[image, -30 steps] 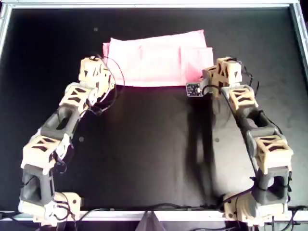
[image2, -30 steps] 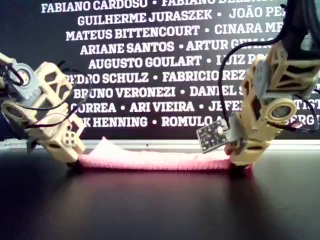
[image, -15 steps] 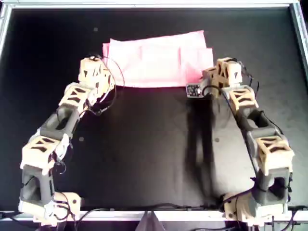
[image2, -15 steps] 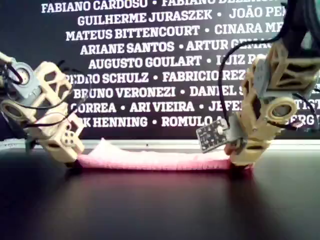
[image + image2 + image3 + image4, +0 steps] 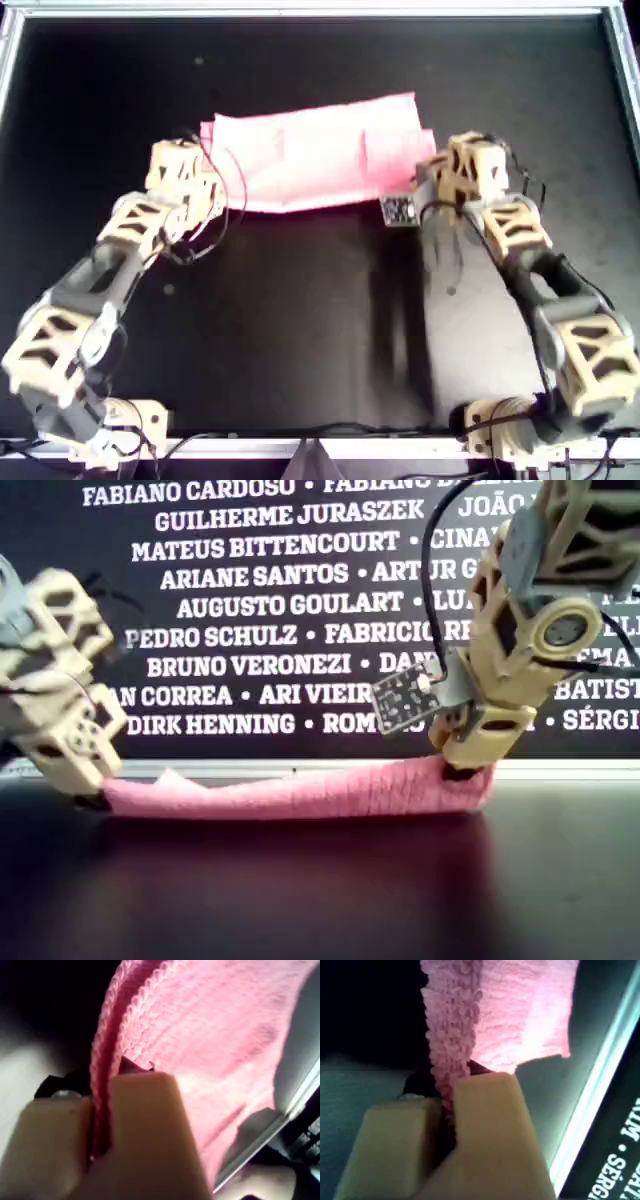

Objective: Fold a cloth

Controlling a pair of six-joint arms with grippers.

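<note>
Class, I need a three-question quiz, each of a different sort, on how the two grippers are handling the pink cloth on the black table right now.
1. True or false: both grippers are shut on the thin light-pink fabric cloth.
2. In the exterior view, which gripper holds its end of the cloth higher? A) left gripper B) right gripper
3. Fill in: the cloth lies on a ____ table.

Key: 1 true; 2 B; 3 black.

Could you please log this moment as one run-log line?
left gripper: shut on cloth edge | right gripper: shut on cloth edge | cloth: lifted higher at right
</note>
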